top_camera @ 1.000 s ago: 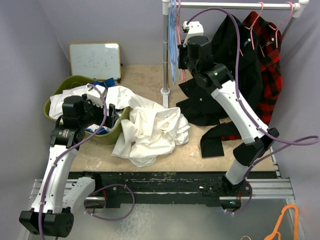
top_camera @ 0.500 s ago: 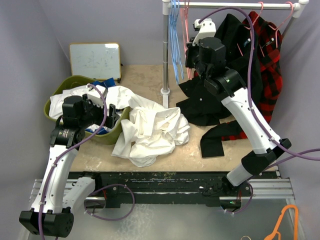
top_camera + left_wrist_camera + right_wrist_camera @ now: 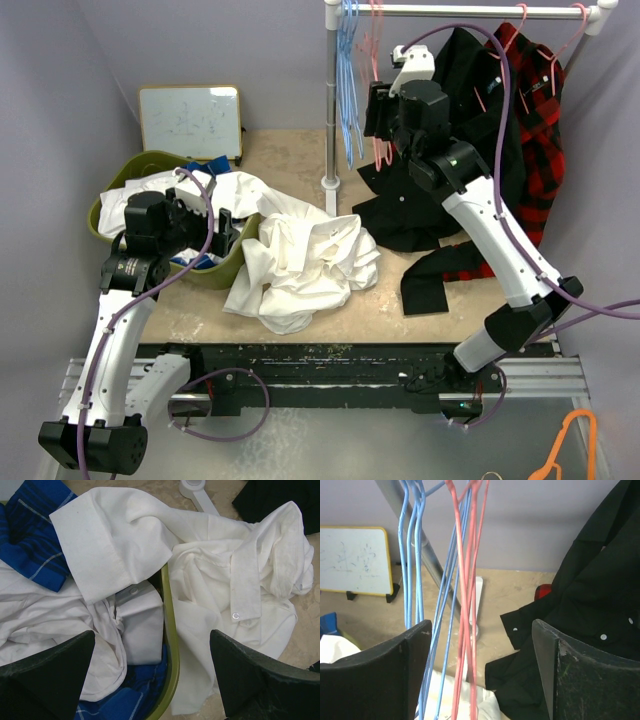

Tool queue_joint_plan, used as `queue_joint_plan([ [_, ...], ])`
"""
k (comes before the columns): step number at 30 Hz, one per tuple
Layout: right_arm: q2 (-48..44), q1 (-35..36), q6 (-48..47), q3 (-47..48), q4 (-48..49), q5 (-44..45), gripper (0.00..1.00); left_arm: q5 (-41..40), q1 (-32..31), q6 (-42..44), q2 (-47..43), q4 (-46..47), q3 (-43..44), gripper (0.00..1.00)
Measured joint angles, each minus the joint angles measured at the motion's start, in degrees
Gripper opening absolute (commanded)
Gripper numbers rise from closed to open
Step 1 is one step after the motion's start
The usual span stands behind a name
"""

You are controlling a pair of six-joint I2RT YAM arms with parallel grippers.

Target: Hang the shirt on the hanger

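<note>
The white shirt lies crumpled on the table beside the basket, its button placket facing up. A cuffed white sleeve drapes over the basket rim. My left gripper hovers open above that rim, holding nothing. The pink hanger hangs from the rail beside the blue hangers. My right gripper is raised at the rail and open. The pink wires pass between its fingers, nearer the left one, and neither finger grips them.
A green basket holds blue and white clothes. Blue hangers hang by the rack post. A black shirt and a plaid shirt hang at the right. A whiteboard stands at the back.
My right gripper shifted right along the rail with the pink hanger, then opened its jaws and let go of the wires. The left arm and the white shirt have not moved.
</note>
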Motion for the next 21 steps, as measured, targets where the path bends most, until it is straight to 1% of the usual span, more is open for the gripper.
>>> queue_joint_plan([
  [1, -0.26, -0.52, 0.13, -0.04, 0.07, -0.42, 0.83, 0.04, 0.07, 0.02, -0.02, -0.02, 0.0, 0.99],
  [4, -2.03, -3.19, 1.2, -1.07, 0.76, -3.08, 0.77, 0.15, 0.28, 0.02, -0.11, 0.0, 0.0, 0.99],
  [8, -4.22, -6.67, 2.12, -1.62, 2.27, -4.46, 0.63, 0.59, 0.31, 0.02, -0.22, 0.0, 0.0, 0.99],
  [10, -4.28, -7.28, 2.43, -1.25, 2.73, -4.74, 0.56, 0.81, 0.33, 0.02, -0.22, 0.0, 0.0, 0.99],
  [16, -1.99, -7.1, 3.21, -0.72, 3.28, -9.25, 0.56, 1.05, 0.66, 0.02, -0.39, -0.02, 0.0, 0.99],
  [21, 0.48, -7.02, 3.61, -0.72, 2.78, -13.22, 0.53, 1.07, 0.81, 0.04, -0.85, -0.02, 0.0, 0.99],
])
